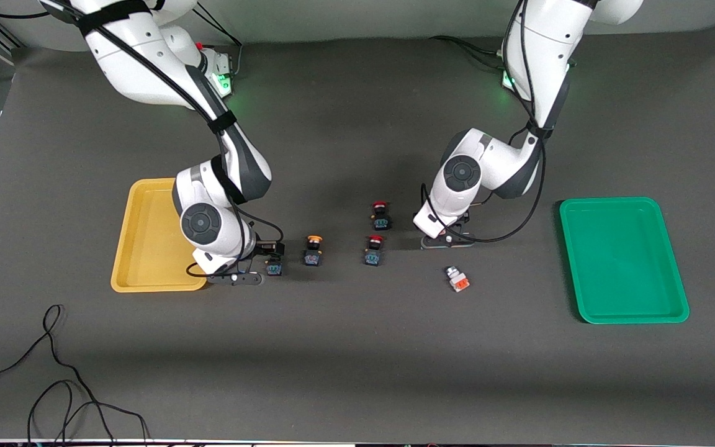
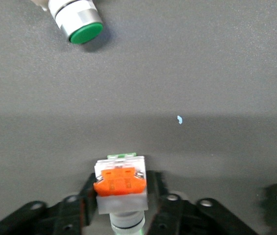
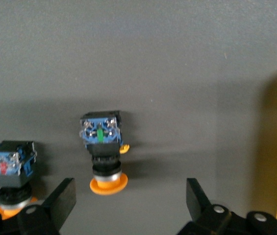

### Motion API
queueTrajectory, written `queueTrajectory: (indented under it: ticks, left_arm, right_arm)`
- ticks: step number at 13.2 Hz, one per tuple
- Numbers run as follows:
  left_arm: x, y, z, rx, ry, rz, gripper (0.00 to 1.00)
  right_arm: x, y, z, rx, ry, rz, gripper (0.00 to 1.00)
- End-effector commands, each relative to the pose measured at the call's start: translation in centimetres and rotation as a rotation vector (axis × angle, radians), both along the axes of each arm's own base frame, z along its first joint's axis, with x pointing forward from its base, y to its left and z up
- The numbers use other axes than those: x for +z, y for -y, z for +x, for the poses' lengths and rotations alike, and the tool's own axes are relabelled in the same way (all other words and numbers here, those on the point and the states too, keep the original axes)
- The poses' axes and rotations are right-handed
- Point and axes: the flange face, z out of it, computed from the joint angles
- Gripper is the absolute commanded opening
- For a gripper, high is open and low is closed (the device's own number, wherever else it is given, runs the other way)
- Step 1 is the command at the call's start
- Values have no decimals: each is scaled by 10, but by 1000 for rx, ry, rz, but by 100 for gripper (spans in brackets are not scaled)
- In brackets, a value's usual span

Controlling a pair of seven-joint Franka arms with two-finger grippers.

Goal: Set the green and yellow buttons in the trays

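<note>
A: Where is the left gripper [image 1: 446, 238]?
B: Low over the dark table [image 1: 357, 347], beside the two red-capped switches [image 1: 380, 215] and well apart from the green tray [image 1: 623, 259]. In its wrist view the fingers [image 2: 90, 193] are open around a white-bodied button with an orange block [image 2: 121, 188], one at each side of the body.

A: And the other white-bodied one?
B: The second white-and-orange button [image 1: 457, 279] lies on its side on the table, nearer to the front camera than that gripper. Its cap shows green in the left wrist view.

A: The right gripper [image 1: 252, 266]?
B: Down near the table just beside the yellow tray [image 1: 146, 239]. Its fingers [image 3: 62, 198] are spread wide, and a black-bodied button with a yellow-orange cap [image 3: 104, 152] lies on its side on the table in line with the gap, not touched by either finger.

A: Any other yellow one?
B: A second yellow-capped button [image 1: 313, 250] lies beside it, toward the red-capped pair.

A: The trays?
B: The yellow one sits at the right arm's end of the table, the green one at the left arm's end; no button lies in either.
</note>
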Motion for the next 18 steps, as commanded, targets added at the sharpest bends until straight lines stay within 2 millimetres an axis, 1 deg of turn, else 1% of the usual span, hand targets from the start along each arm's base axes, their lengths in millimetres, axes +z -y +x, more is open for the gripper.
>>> queueTrajectory:
  ticks: [1, 2, 3, 4, 5, 6, 7, 8, 9, 10, 11, 12, 13, 15, 16, 17, 18]
  left_arm:
    - [11, 0, 6, 29, 17, -13, 18]
    - [20, -1, 9, 35, 23, -17, 17]
    - [39, -6, 16, 48, 44, -30, 14]
    - [68, -15, 26, 80, 71, -51, 13]
    - [103, -17, 27, 104, 66, -52, 12]
    - [144, -18, 28, 122, 56, -49, 19]
    - [190, -21, 28, 129, 32, -38, 19]
    - [232, -28, 34, 138, 10, -27, 19]
    - [267, -34, 37, 142, -25, -9, 19]
    - [297, -39, 41, 141, -55, 7, 19]
    - [320, -54, 48, 156, -73, 17, 19]
    - [329, -68, 51, 124, -91, 22, 19]
    - [334, -91, 57, 79, -105, 23, 19]
    - [336, -162, 75, 9, -134, 21, 19]
    - [336, -200, 83, -14, -141, 16, 19]
    - [336, -242, 91, -37, -140, 18, 19]
    - [332, -279, 98, -83, -139, 27, 19]
  right_arm:
    - [-17, -4, 6, -26, 37, 9, 100]
    - [-23, -4, 7, -28, 49, 11, 100]
    - [-31, -3, 8, -29, 61, 13, 100]
    - [-36, -5, 9, -27, 73, 16, 100]
    - [-41, -3, 9, -29, 76, 16, 100]
    - [-43, -4, 10, -29, 79, 16, 100]
    - [-43, -4, 10, -29, 81, 16, 99]
    - [-44, -3, 10, -28, 81, 16, 83]
    - [-44, -3, 10, -26, 81, 16, 57]
    - [-44, -3, 10, -25, 81, 17, 26]
    - [-44, -2, 11, -20, 81, 17, 1]
    - [-44, 0, 11, -23, 80, 16, 0]
    - [-42, 1, 11, -28, 76, 16, 0]
    - [-22, 3, 14, -35, 82, 20, 0]
    - [0, 3, 15, -39, 75, 22, 0]
    - [27, 6, 15, -46, 58, 22, 0]
    - [60, 22, 15, -62, 31, 9, 0]
